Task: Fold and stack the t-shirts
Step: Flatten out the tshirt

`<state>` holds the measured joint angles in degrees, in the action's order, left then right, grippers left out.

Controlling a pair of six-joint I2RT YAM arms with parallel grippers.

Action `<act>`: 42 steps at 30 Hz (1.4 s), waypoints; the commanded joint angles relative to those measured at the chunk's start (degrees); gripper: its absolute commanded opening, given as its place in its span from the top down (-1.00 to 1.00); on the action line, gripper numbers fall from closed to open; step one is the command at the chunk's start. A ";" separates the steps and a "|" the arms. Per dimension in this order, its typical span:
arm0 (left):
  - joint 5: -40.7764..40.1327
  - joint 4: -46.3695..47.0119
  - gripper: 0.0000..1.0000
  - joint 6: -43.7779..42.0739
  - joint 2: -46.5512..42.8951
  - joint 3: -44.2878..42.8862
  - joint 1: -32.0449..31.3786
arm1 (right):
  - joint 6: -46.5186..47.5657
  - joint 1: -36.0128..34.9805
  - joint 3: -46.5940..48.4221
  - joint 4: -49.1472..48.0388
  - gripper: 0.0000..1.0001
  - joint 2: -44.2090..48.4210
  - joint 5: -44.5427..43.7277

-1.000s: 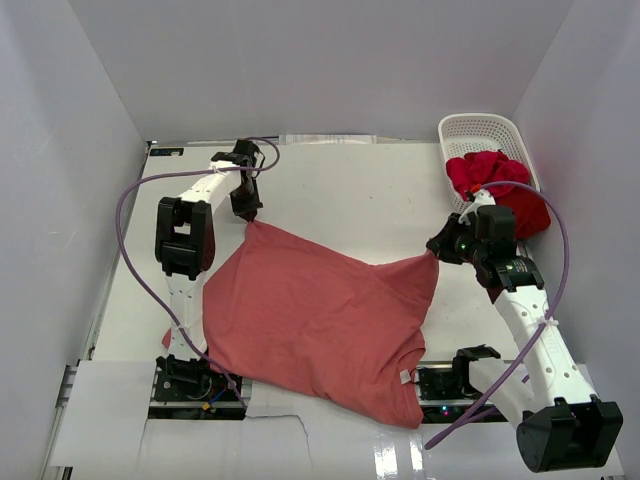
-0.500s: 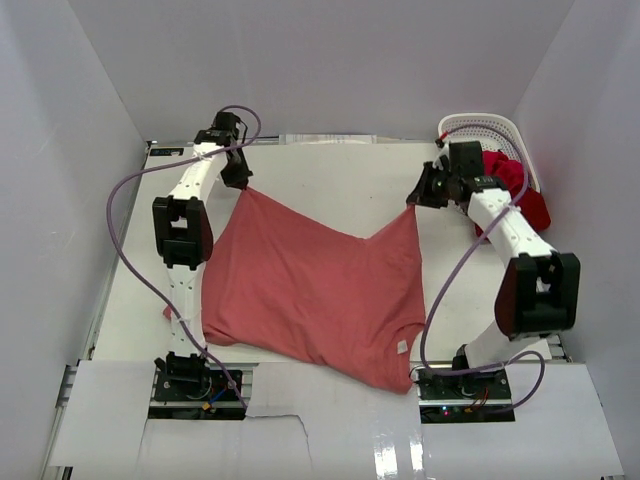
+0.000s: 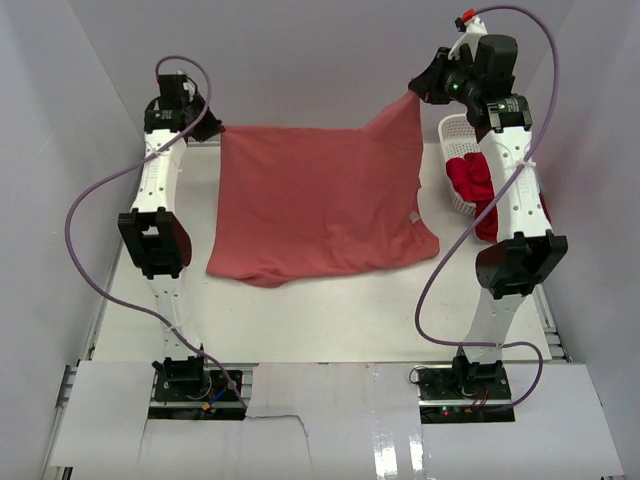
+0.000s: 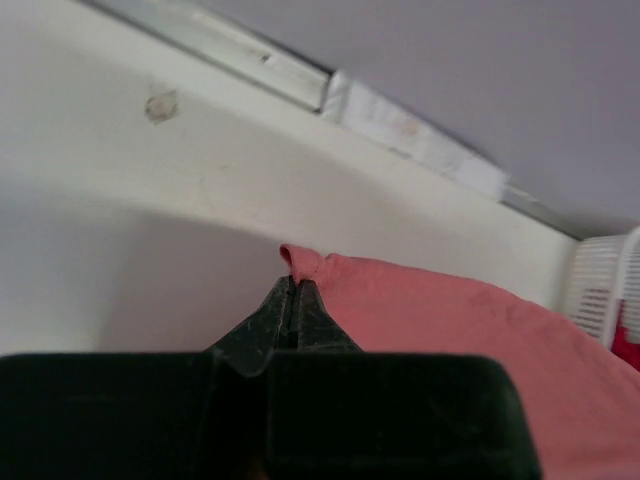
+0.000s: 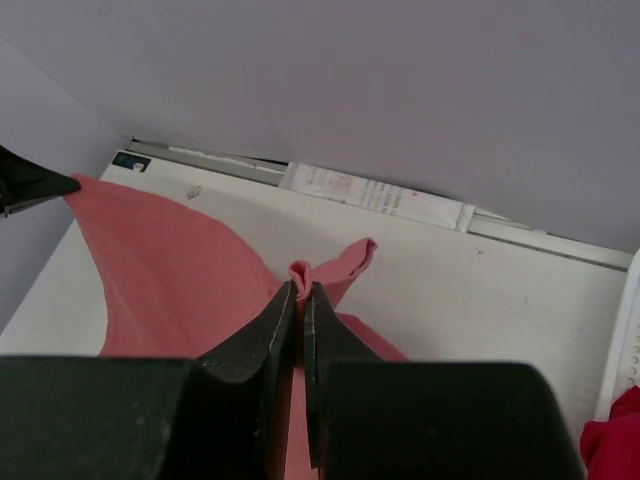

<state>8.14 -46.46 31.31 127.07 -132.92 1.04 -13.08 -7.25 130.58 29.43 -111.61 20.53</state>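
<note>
Salmon-red t-shirt [image 3: 320, 200] hangs spread between the two raised arms over the far half of the table [image 3: 330, 310], its lower edge resting on the surface. The left gripper [image 3: 213, 128] is clenched on one top corner, the right gripper [image 3: 412, 92] on the other. Crimson t-shirts [image 3: 468, 178] lie bunched in the white basket [image 3: 452, 135] at far right.

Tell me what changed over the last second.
Both arms rose and reached toward the far wall, the left gripper and right gripper staying shut on the corners of the salmon t-shirt. It was pulled away from the bases and now hangs stretched between them, its lower part draped on the table. The white basket and the red shirts in it stayed put.
</note>
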 commanded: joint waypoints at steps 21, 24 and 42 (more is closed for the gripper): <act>13.21 18.07 1.00 3.93 -59.78 53.17 5.38 | 1.83 0.74 -52.44 -4.65 0.85 51.47 3.81; 13.22 17.46 1.00 4.46 -69.79 61.42 5.38 | 1.92 0.74 -57.10 -2.10 0.84 60.70 3.81; 1.35 22.73 1.00 6.48 -87.70 52.87 3.88 | 5.25 0.74 -49.39 -10.88 0.85 81.82 -2.16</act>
<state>12.75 -26.57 37.52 37.08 -75.44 5.13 -10.72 -6.74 75.61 26.76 -29.58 21.87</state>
